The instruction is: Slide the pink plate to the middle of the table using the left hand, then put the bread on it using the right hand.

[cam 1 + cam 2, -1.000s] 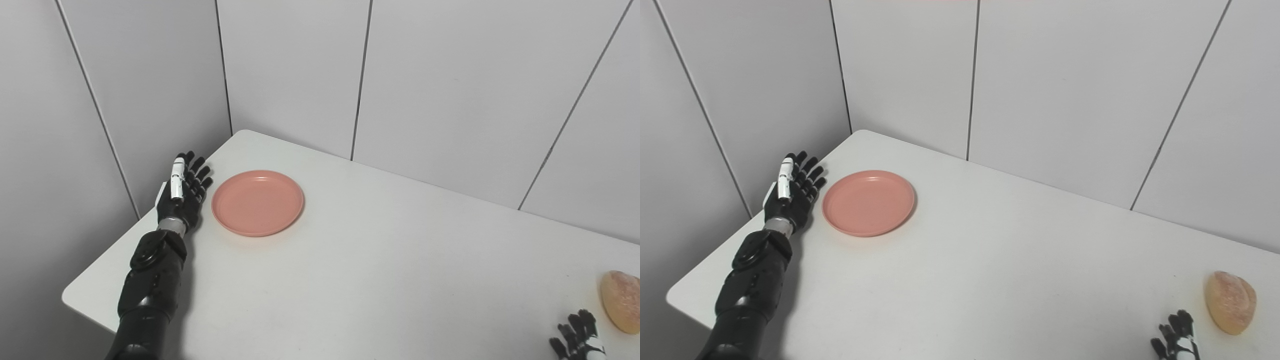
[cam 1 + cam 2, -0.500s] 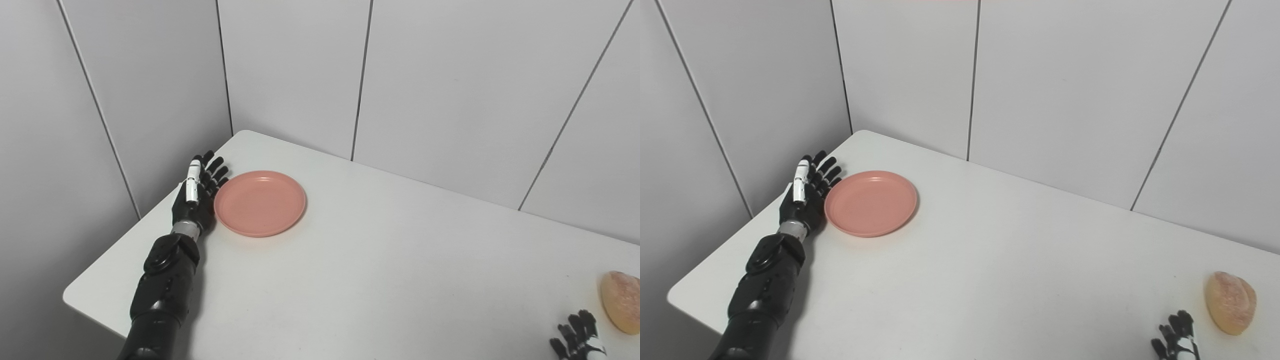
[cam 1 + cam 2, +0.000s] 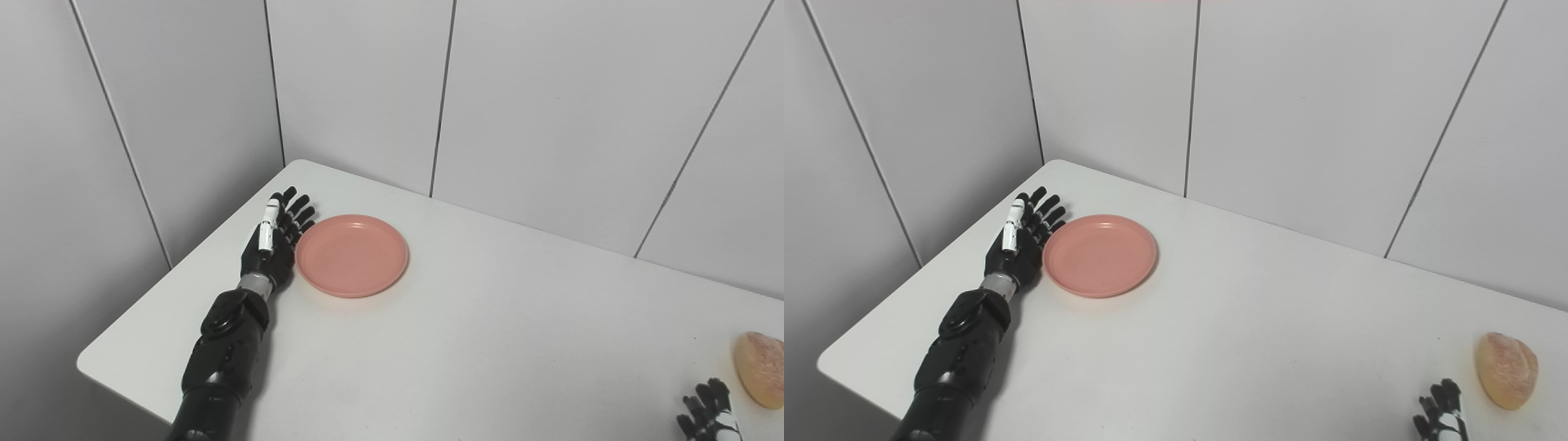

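A round pink plate [image 3: 352, 255] lies flat on the white table [image 3: 465, 343], left of its middle. My left hand [image 3: 274, 245] is open, fingers straight and apart, its palm side pressed against the plate's left rim. A golden bread roll [image 3: 1507, 370] lies near the table's right edge. My right hand [image 3: 1440, 420] rests low at the bottom right, just left of the bread and apart from it; only its spread fingertips show, holding nothing.
Grey panelled walls [image 3: 551, 92] stand close behind the table and along its left side. The table's near left corner [image 3: 92, 364] is beside my left forearm.
My left hand moved right, met the plate's left rim and pushed the plate to the right across the table. The right hand and bread have not moved.
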Controlling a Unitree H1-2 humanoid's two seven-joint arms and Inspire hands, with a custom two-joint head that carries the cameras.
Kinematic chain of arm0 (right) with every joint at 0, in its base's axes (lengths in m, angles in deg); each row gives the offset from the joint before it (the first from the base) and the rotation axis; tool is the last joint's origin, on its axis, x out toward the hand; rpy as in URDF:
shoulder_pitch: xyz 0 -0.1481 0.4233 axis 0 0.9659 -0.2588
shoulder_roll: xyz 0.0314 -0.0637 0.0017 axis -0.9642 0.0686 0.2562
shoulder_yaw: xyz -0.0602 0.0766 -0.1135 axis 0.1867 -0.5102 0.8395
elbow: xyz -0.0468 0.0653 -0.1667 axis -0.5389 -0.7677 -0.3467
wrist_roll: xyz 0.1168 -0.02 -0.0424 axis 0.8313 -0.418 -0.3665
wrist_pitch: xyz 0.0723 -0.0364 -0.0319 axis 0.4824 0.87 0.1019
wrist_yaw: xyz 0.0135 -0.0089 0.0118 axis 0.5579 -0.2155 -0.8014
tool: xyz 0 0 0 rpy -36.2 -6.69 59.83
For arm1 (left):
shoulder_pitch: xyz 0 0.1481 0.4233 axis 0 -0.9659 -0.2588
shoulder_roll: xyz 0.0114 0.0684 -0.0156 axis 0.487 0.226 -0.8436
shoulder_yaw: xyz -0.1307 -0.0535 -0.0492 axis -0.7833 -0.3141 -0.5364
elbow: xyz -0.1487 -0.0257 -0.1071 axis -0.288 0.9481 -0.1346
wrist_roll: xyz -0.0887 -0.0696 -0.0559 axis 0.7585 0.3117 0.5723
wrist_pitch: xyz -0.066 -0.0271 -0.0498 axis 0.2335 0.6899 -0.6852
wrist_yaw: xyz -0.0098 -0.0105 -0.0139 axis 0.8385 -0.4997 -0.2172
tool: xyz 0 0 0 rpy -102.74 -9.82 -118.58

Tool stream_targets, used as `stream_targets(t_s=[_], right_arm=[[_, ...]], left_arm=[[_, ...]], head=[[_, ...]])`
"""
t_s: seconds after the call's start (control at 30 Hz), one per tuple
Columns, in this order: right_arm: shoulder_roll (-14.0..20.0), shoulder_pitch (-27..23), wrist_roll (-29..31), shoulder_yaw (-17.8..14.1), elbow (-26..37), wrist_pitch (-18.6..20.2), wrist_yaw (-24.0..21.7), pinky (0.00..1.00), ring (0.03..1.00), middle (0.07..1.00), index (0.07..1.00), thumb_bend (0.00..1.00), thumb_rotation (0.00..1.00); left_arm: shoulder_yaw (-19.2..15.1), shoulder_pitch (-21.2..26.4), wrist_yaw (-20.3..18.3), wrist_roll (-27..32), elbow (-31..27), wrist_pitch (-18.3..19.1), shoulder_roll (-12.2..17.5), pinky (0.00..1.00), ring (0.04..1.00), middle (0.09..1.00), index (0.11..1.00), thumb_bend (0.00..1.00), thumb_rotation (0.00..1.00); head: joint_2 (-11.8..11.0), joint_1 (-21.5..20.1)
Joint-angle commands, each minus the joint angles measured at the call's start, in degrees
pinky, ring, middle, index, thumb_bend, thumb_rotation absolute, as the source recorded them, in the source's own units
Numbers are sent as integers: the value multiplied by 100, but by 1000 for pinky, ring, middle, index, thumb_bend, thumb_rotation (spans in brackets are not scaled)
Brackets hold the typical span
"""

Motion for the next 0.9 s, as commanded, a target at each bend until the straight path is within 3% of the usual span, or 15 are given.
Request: stream_targets(t_s=[0.0,0.3,0.43,0.67,0.87], right_arm=[[-19,-48,-48,6,230,35,35,1000,1000,1000,1000,153,1000],[-39,-38,-123,69,217,-101,18,1000,1000,1000,1000,133,1000],[-34,-41,-174,104,119,-310,-11,1000,1000,1000,1000,155,1000],[-108,-40,-192,111,138,-251,12,1000,1000,1000,1000,180,1000],[-185,-56,-295,131,119,-277,55,1000,1000,1000,1000,200,1000]], left_arm=[[117,-68,-15,-63,137,179,-136,950,916,912,908,351,1000],[346,-157,-188,-64,-72,195,-280,903,885,888,880,378,1000],[490,-224,-179,-77,-342,342,-385,899,897,907,902,374,1000],[721,-351,-36,-121,-897,743,-614,885,878,883,880,340,1000],[932,-425,-62,-182,-1198,989,-784,887,877,885,881,377,1000]], head=[[26,-34],[146,-275],[217,-437],[334,-670],[459,-849]])
